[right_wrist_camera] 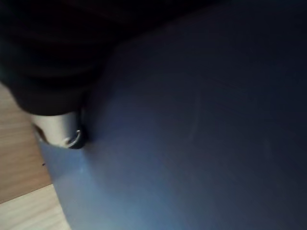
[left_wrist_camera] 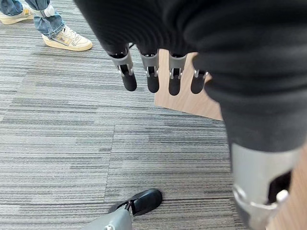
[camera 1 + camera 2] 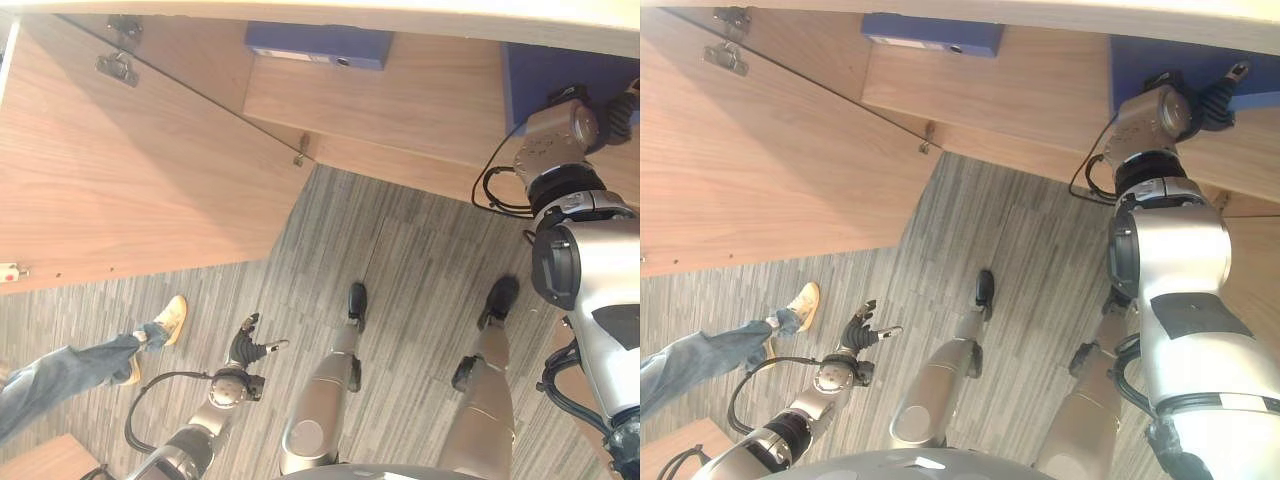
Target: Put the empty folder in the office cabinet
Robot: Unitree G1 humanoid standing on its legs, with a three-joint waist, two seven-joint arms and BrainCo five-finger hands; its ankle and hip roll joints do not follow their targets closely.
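Right hand [image 3: 1210, 100] is up at the office cabinet [image 3: 1040, 95], pressed against the blue folder [image 3: 1150, 58] on the wooden shelf. Folder's flat face fills the right wrist view [image 1: 201, 143], one fingertip touching it there, but whether the fingers curl round an edge I can't tell. Cabinet's the big thing here: door [image 3: 130, 170] swung wide open to the robot's left, so access is sorted. A second blue folder [image 3: 320, 44] lies farther back on the shelf, well apart from the one at the hand.

Progress, my read: folder is at the shelf, prob. mostly in. Left to do: seat it fully, let go, pull the arm out; maybe shut the door.

Pose: right arm reaches up and fwd, wrist at the shelf front, hand laid on the folder. Left hand [image 3: 250, 345] hangs low over the grey carpet [image 2: 72, 143], fingers straight and relaxed, holding nothing.

A person's leg [image 3: 60, 375] and tan shoe [image 3: 172, 318] stand near on the robot's left, just past that idle hand.
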